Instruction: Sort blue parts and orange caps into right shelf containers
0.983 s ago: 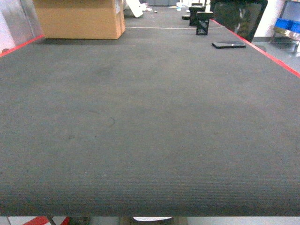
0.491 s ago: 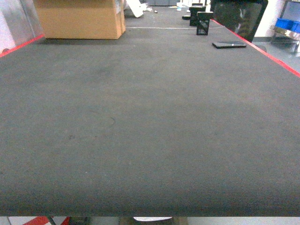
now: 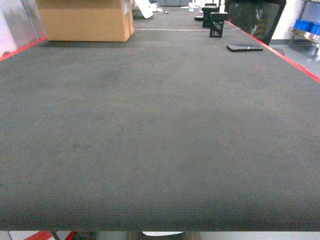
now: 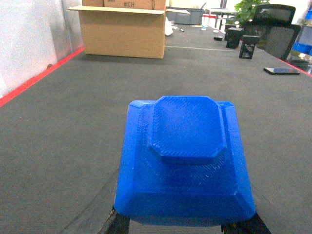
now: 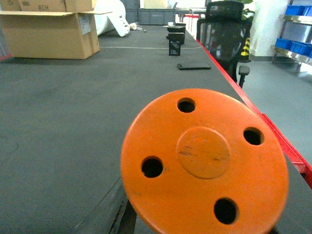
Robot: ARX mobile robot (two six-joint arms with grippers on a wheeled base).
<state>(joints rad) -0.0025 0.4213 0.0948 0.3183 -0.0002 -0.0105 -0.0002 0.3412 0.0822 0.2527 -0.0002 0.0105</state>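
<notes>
Left gripper [image 4: 170, 226]: only the dark finger bases showed at the bottom edge of the left wrist view; its jaws stood closed around the blue part.
Blue part [image 4: 185, 156]: a printed block with sloped sides and a raised eight-sided top, held just in front of the left wrist camera, above the table.
Right gripper [image 5: 200, 229]: mostly hidden behind the orange cap; dark finger parts showed at the lower left, and it gripped the cap.
Orange cap [image 5: 204, 161]: a round disc with a raised centre and four holes around it, held up facing the right wrist camera, over the table near its right red edge.
Table [image 3: 160, 140]: a long surface covered in dark grey ribbed matting, edged in red on both sides.
Right shelf containers [image 3: 306, 25]: bright blue bins on a metal shelf, far off at the upper right of the head view, beyond the table.
Cardboard box [image 3: 85, 20]: stood at the far left of the table, flaps open.
Phone [image 3: 244, 47]: lay flat near the far right edge.
Black stands [image 3: 216, 24]: small dark items beyond the phone, upright.
Office chair [image 5: 224, 29]: black, just off the right edge.
Head view: neither gripper appeared in it.
</notes>
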